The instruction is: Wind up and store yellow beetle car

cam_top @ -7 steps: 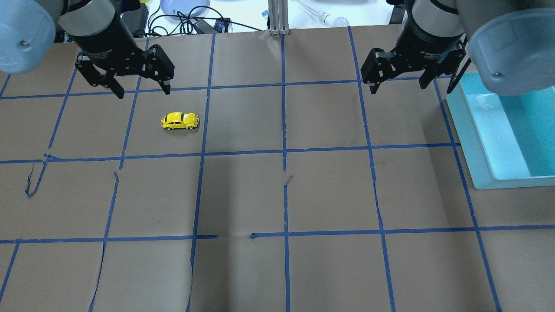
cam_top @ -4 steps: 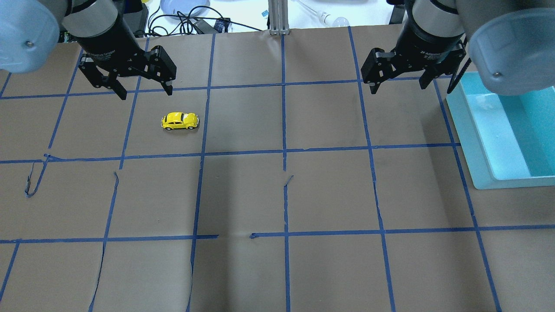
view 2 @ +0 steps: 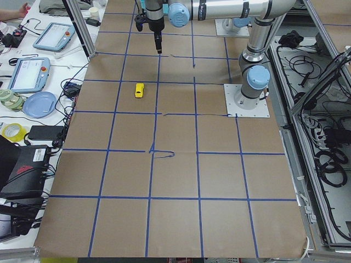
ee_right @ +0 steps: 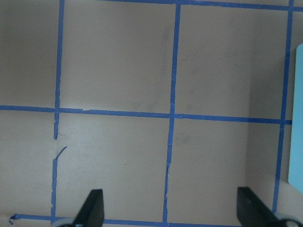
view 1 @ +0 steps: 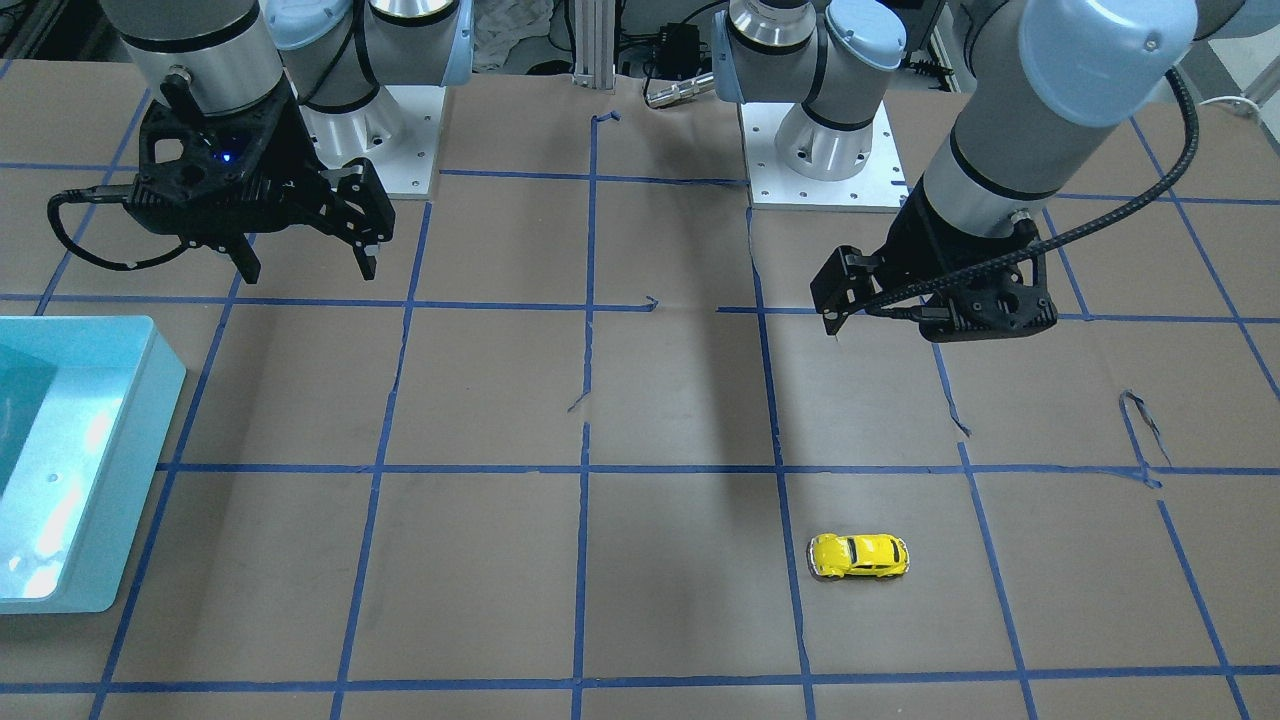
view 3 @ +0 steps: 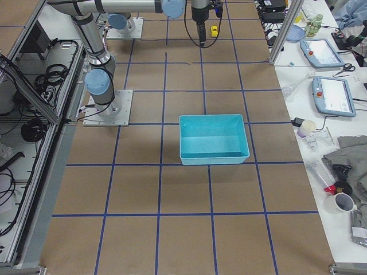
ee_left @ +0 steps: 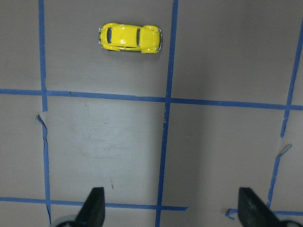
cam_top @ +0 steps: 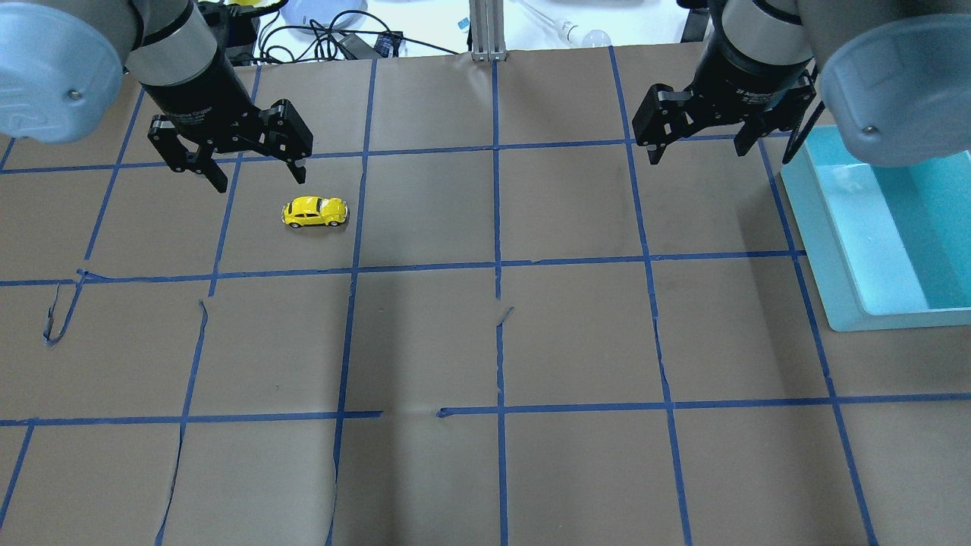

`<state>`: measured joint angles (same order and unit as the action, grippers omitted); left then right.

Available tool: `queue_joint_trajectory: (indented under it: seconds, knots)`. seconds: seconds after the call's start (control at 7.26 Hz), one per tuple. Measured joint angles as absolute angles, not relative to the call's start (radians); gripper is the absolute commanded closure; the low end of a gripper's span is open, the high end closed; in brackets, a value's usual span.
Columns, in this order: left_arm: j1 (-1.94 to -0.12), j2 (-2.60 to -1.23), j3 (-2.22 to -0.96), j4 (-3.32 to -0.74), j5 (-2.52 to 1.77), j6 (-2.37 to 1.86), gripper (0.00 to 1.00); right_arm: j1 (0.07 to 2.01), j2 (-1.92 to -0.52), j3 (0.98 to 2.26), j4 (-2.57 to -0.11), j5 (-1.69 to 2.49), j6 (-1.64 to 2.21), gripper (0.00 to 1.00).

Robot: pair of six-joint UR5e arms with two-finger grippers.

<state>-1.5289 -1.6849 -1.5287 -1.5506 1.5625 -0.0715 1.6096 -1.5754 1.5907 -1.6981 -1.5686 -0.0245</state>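
Risk as we judge it: car (cam_top: 315, 211) squirts or rolls away if left hand (cam_top: 260, 182) closes off-centre; body tiny, glossy, rounded, on free wheels. Left hand spread wide, empty, near car, not touching. Right hand (cam_top: 696, 156) also wide, empty, beside bin (cam_top: 834, 250). Car upright on matte brown paper tabletop (cam_top: 576, 334), inside 1 blue tape (cam_top: 497, 265) square, well apart from smooth turquoise box-shaped bin. Tape torn and peeling in places; wheels may snag.
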Motion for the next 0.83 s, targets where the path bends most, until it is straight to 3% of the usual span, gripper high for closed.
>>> queue_joint_trajectory:
  seconds: [0.83]
  knots:
    - [-1.548,-1.683,-1.511,-1.437,1.575,-0.198,0.00,1.611,-1.575,1.591,-1.698,-1.569,-0.025,0.00]
